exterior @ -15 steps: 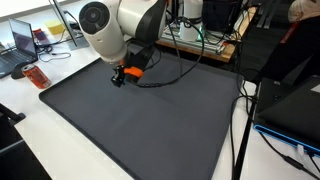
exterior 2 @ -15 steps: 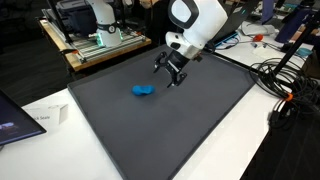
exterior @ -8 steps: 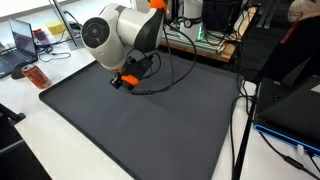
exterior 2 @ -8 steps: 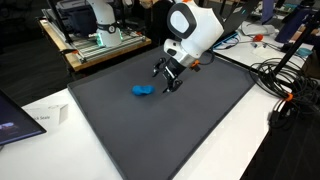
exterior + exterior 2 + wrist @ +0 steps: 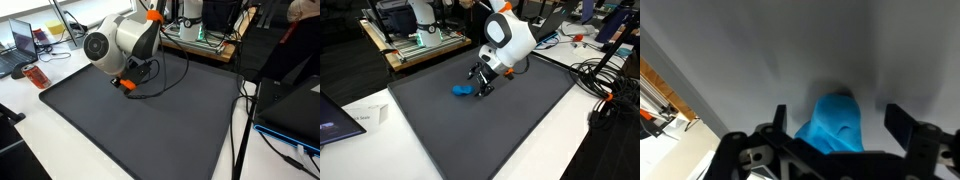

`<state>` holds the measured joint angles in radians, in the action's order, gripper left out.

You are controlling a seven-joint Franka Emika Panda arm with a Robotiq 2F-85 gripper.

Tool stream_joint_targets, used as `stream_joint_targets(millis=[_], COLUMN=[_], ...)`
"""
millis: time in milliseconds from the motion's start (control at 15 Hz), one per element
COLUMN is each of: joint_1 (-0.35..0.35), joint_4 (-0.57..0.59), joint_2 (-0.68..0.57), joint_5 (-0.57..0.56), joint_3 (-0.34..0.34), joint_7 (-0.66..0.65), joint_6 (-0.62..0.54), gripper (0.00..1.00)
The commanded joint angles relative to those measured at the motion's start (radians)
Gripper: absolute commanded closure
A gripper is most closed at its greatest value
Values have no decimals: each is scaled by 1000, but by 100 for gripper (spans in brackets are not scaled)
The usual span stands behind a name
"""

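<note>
Dark matte mat (image 5: 470, 130) covered the bench. Within a second the gripper (image 5: 480, 88) had swung down toward the blue lump (image 5: 461, 91), mid-mat. Its jaws stood wide, still well above the mat and to one side of the lump, so the approach wasn't done and nothing was gripped. Lump: soft-looking, rounded, smooth.

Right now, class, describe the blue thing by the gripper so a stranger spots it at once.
Start at the large dark mat. The open gripper hangs over it, and below its tips, off to one side, lies a small lumpy blue object. It is the only blue thing on the mat.
</note>
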<state>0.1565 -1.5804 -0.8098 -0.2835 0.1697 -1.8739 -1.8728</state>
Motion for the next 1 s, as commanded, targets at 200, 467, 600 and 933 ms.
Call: stream_joint_targets(millis=[200,467,600,933], joint_1=[-12,-19,-19,-21], joint_4=[30,38,46,69], joint_2=[-27,-32,-36,-45], joint_5=[12,11,10,14], joint_3=[13,14,15,11], joint_7=[-47,-49,-51,-46], joint_6=[56,64,73,86], gripper=[0,41,54,88])
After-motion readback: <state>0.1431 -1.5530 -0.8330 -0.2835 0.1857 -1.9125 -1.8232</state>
